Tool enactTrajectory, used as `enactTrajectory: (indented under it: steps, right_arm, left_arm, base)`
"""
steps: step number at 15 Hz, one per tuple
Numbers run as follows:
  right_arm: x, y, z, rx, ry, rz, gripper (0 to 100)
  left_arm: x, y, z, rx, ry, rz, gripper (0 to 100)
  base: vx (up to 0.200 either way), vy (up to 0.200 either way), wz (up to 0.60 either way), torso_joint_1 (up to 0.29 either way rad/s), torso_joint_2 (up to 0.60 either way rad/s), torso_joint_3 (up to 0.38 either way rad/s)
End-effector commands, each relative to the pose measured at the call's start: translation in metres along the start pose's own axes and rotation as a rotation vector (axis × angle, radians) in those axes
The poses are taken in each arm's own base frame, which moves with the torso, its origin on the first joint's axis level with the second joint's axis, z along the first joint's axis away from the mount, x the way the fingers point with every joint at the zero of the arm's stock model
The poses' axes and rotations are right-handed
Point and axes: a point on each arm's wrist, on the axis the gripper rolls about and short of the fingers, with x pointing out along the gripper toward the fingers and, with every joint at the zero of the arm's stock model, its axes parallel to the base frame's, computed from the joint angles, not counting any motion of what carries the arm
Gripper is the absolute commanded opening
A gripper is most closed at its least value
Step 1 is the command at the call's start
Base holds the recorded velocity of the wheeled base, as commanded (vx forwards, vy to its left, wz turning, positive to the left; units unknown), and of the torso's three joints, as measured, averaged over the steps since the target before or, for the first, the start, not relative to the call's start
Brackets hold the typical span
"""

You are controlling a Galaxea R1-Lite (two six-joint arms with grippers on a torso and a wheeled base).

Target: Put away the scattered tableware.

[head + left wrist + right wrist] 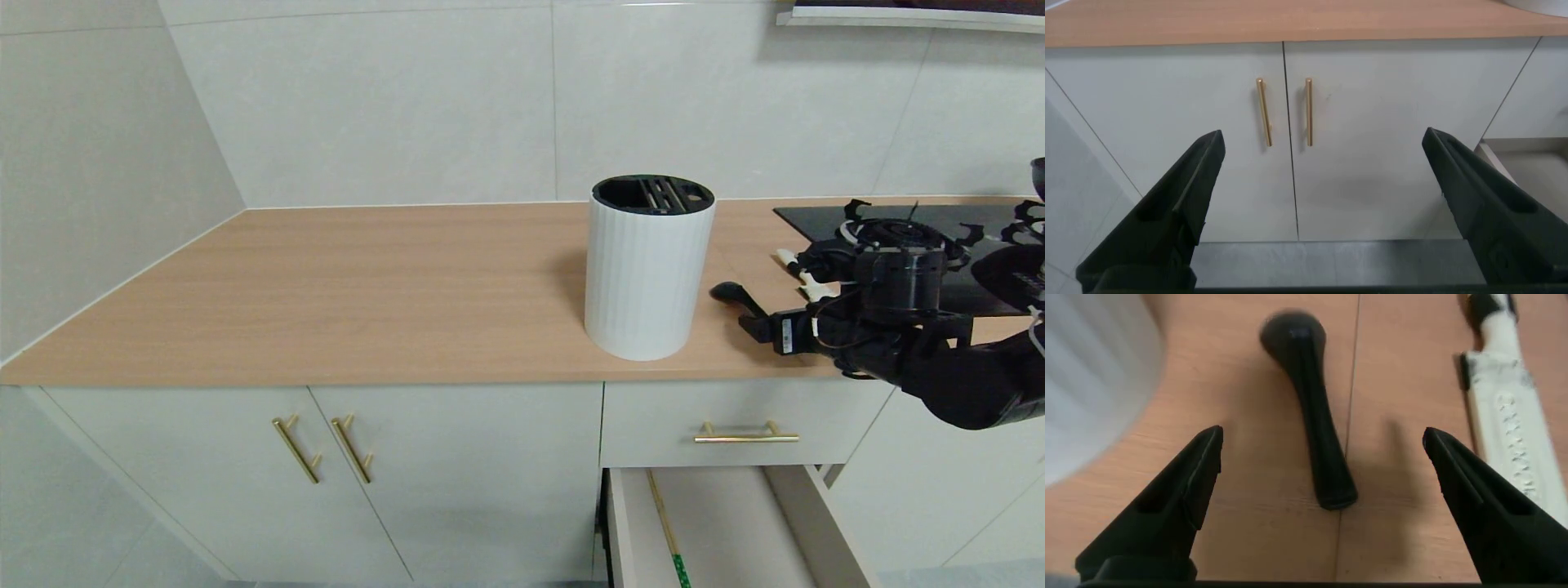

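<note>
So the right gripper (1323,441) is over the wooden countertop (326,286) with its fingers spread wide, one on each side of a black utensil (1308,408) that's lying flat on the wood, and it isn't pinching anything. Honestly can't tell what the utensil is, it looks like a rounded knob end tapering into a handle. It sits just beside the white holder (647,282), a ribbed upright cylinder with a black slotted top. A white-handled knife (1507,416) lies on the far side of the utensil from the holder, near the black hob (890,214). Under the counter a drawer (784,514) is pulled open with a single chopstick (665,523) lying in it. The left gripper (1323,143) is down low facing the cabinet doors (1372,147), fingers also spread, holding nothing.
</note>
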Motion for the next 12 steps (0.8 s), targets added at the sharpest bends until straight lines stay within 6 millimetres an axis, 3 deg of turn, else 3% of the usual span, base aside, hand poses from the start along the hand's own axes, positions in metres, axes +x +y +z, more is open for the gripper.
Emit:
enactTrajectory:
  steps: [1,10,11,12]
  right_arm:
    - [0.0066,-0.0011,-0.0069,0.001,0.021,-0.004,100]
    - [0.0116,0.0002,-0.0116,0.001,0.036,0.001,100]
    - [0.0119,0.0003,-0.0122,0.000,0.040,0.001,0]
    - [0.0121,0.0002,-0.0113,0.001,0.036,0.001,0]
  left_arm:
    - [0.0000,0.0000,0.0000,0.000,0.000,0.000,100]
    - [0.0000,0.0000,0.0000,0.000,0.000,0.000,100]
    - [0.0000,0.0000,0.0000,0.000,0.000,0.000,100]
    - [0.0000,0.0000,0.0000,0.000,0.000,0.000,100]
  base:
    - [0.000,0.000,0.00,0.000,0.00,0.000]
    - [0.000,0.000,0.00,0.000,0.00,0.000]
    - [0.000,0.000,0.00,0.000,0.00,0.000]
    - [0.000,0.000,0.00,0.000,0.00,0.000]
